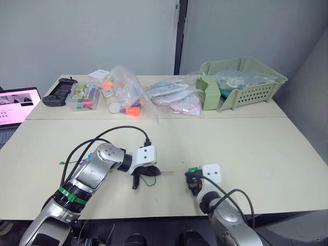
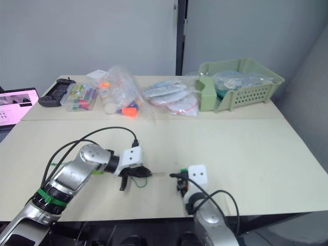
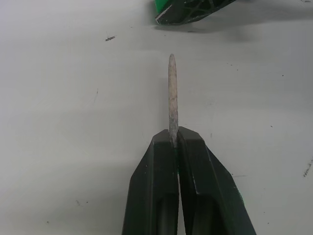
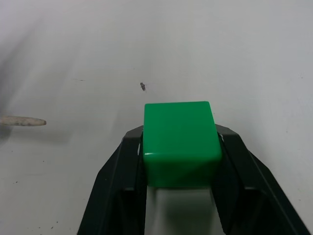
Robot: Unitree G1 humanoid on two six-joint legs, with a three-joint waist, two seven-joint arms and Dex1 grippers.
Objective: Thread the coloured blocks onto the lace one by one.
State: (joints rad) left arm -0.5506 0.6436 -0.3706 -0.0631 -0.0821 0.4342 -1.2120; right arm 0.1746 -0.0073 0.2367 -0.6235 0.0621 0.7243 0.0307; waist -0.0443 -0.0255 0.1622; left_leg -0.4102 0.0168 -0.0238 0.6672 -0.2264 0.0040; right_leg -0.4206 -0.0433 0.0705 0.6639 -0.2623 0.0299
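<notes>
My left gripper (image 3: 175, 138) is shut on the lace's stiff pale tip (image 3: 171, 88), which sticks out past the fingertips just above the table. The thin green lace (image 1: 149, 180) loops under that gripper (image 1: 152, 172), and its far end (image 1: 63, 163) lies by my left arm. My right gripper (image 4: 180, 147) is shut on a green cube block (image 4: 180, 139). It sits a short way to the right of the tip (image 4: 22, 121), with the block (image 1: 192, 170) facing it across a small gap. The block's hole is hidden.
Across the back table lie clear bags of coloured items (image 1: 123, 95), flat packets (image 1: 174, 96), a clear box (image 1: 83, 97), a black controller (image 1: 59, 91) and a pale green basket (image 1: 256, 87). A laptop (image 1: 15, 105) stands at the far left. Black cables arch over my left arm.
</notes>
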